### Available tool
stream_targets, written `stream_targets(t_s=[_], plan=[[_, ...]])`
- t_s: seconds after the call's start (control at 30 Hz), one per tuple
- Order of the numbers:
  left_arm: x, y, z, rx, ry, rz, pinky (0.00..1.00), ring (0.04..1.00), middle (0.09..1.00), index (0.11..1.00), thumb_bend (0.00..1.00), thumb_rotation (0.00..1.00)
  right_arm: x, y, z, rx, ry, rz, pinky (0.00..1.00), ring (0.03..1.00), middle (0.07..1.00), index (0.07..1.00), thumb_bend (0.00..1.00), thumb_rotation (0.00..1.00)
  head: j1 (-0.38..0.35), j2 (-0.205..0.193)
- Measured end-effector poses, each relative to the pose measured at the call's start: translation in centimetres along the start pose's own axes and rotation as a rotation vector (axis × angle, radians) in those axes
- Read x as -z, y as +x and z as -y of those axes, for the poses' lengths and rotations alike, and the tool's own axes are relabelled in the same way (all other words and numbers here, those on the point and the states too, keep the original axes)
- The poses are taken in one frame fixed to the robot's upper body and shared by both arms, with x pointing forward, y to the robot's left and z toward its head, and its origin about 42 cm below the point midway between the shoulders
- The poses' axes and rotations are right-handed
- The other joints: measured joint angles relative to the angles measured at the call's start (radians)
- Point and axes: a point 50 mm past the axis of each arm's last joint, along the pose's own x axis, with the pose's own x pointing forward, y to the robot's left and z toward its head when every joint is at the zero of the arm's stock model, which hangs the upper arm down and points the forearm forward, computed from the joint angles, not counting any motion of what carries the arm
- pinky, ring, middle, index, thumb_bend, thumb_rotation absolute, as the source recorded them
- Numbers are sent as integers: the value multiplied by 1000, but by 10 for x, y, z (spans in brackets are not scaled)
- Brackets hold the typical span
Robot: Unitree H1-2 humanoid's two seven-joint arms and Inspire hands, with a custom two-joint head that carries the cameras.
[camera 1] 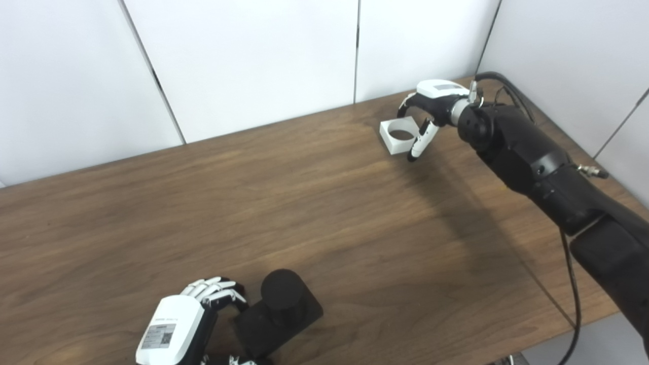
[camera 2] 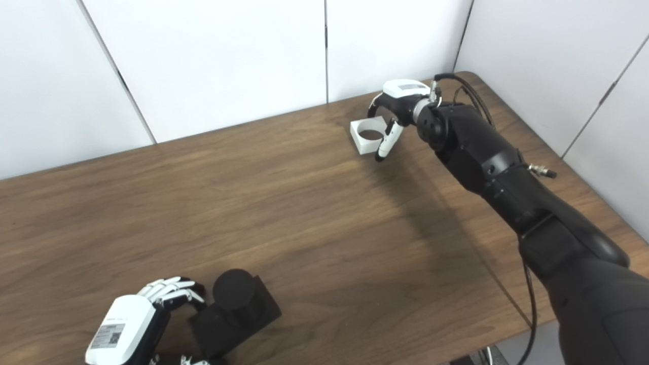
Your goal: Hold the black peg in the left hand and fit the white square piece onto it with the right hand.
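The black peg [camera 1: 282, 291], a short round post on a square black base, stands on the table near the front edge at the left. My left hand [camera 1: 175, 324] is at the base's left side, fingers curled over its far corner and thumb under its near edge, gripping it. The white square piece [camera 1: 400, 135], with a round hole through it, lies flat on the table at the far right. My right hand [camera 1: 431, 109] is over its right side with fingers arched behind its far edge and the thumb in front of its near right corner, spread and not closed on it.
The brown wooden table [camera 1: 304, 203] ends at white wall panels behind and on the right. A black cable [camera 1: 570, 284] hangs from the right forearm past the table's front right edge.
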Motion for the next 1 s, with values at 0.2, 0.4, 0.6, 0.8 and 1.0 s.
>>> stream_targets(t_s=[0.2,0.4,0.6,0.8,1.0], plan=[[-4,1,-2,2,7,-10,810,802,741,491,514,44,-2,3,-1,-13,-25,8,888,986,945,804,923,236,6,2],[-5,0,-3,3,9,-19,813,803,741,491,513,43,1,8,-1,-24,-36,1,900,988,945,796,914,241,11,3],[-7,1,-3,5,14,-25,805,803,740,491,514,43,2,13,0,-25,-41,0,886,971,929,774,914,232,18,6],[-11,1,-4,4,12,-24,799,798,737,491,514,43,-6,15,0,-10,-48,30,860,941,887,647,878,164,21,9],[-13,1,-4,7,15,-27,802,797,737,491,514,43,-8,15,3,55,-51,64,861,912,795,486,527,128,31,12]])
